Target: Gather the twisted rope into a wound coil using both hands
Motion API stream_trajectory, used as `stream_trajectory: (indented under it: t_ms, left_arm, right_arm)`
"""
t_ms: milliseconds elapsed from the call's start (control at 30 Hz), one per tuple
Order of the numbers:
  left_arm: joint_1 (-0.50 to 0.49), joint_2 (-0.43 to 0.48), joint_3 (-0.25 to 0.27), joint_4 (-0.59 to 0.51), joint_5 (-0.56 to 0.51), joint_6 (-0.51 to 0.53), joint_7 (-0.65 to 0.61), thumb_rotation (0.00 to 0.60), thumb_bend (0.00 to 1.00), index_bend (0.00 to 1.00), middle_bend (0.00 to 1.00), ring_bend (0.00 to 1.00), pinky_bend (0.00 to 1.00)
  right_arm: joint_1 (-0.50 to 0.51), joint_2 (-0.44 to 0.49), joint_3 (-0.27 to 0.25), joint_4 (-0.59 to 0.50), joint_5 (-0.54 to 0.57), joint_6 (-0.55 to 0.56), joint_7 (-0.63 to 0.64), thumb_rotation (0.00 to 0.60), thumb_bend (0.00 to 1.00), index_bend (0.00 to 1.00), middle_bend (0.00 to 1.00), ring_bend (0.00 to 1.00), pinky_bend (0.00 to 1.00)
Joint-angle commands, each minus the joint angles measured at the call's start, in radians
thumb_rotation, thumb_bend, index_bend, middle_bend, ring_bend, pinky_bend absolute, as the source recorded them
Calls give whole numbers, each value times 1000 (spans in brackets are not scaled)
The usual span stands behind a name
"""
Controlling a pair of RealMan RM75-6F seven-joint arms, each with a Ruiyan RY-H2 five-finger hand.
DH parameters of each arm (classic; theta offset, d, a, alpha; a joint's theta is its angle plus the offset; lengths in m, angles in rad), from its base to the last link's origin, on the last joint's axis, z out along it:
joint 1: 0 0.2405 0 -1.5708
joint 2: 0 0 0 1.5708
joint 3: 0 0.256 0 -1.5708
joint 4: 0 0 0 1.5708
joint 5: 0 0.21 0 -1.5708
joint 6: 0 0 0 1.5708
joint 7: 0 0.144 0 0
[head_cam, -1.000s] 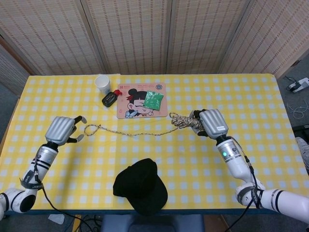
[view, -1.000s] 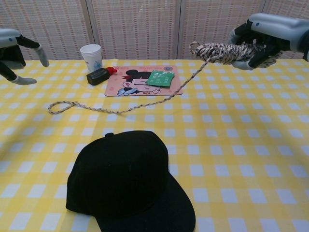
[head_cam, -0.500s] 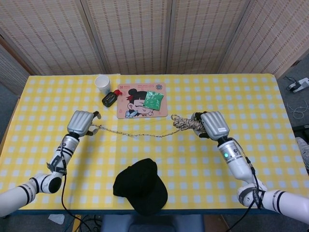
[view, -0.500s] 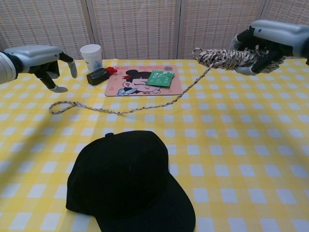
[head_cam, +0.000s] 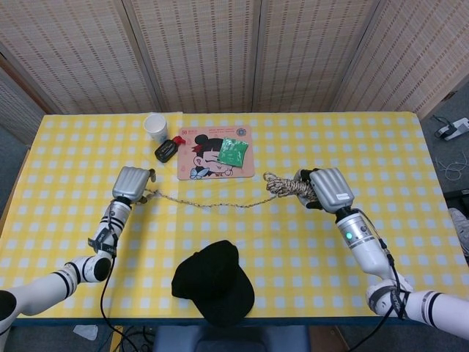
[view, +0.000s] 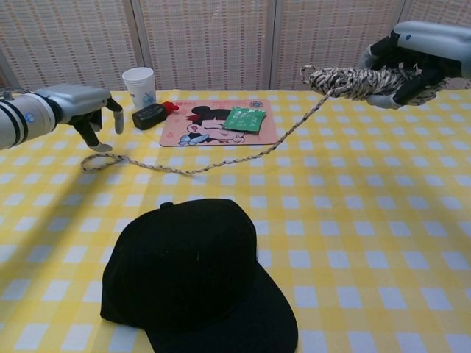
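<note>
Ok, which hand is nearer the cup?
Left. The left hand hovers just front-left of the cup, over the rope's loose end; the right hand is far across the table.

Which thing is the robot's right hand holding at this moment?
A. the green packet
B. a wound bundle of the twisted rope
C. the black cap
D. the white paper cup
B. The right hand grips the bundle of twisted rope raised above the table, with the free strand trailing down to the cloth; the black cap, white paper cup and green packet lie untouched.
</note>
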Motion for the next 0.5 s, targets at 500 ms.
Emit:
stream_trajectory:
  t_ms: [500]
  left_arm:
    - [-47, -102, 36, 144, 21, -20, 40, 600, 278, 538, 1000, 1000, 1000]
  right_arm:
    - [4, 2, -1, -11, 10, -20, -9, 600, 659, 813, 677, 518, 610]
